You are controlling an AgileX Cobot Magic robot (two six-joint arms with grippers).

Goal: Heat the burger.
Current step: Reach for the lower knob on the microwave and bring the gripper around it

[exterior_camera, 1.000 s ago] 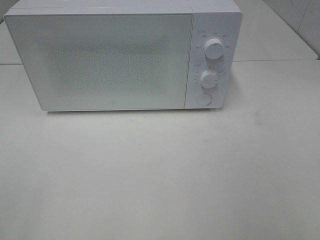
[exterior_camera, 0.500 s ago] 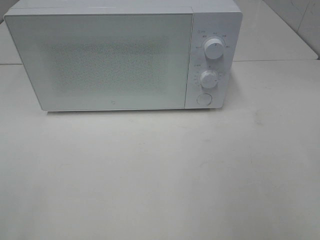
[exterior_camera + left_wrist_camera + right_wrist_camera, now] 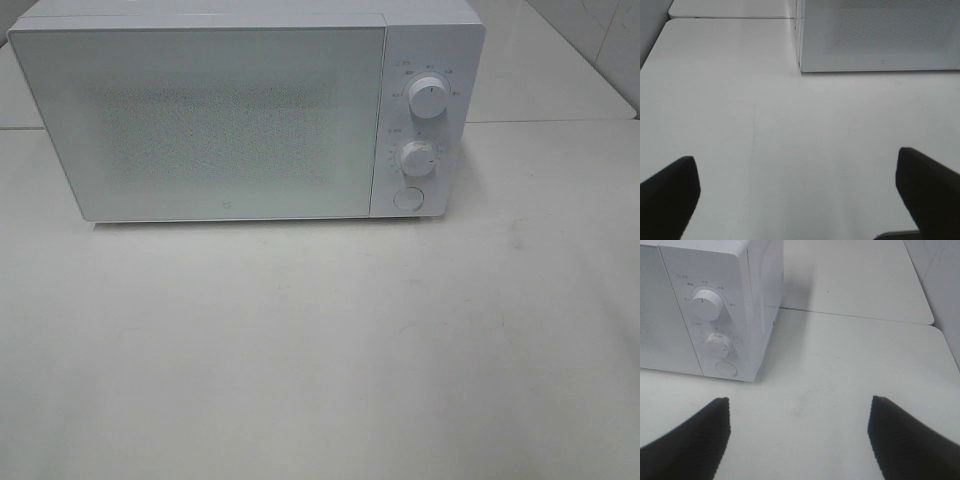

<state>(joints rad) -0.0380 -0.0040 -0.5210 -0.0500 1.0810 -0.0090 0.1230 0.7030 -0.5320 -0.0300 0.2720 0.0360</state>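
The burger is out of view. A white microwave (image 3: pixel 230 110) stands at the back of the white table (image 3: pixel 320 350) with its door shut, two round knobs (image 3: pixel 428 100) and a round button on its right panel. Neither arm shows in the high view. In the left wrist view my left gripper (image 3: pixel 800 185) is open, dark fingertips (image 3: pixel 670 192) wide apart over bare table, short of the microwave's lower left corner (image 3: pixel 875 40). In the right wrist view my right gripper (image 3: pixel 797 432) is open with nothing between its fingers, in front of the microwave's knob panel (image 3: pixel 715 325).
A seam (image 3: pixel 550 122) joins this table to another one behind, right of the microwave. A tiled wall (image 3: pixel 610 40) rises at the far right. The table's rounded left corner (image 3: pixel 665 30) shows in the left wrist view.
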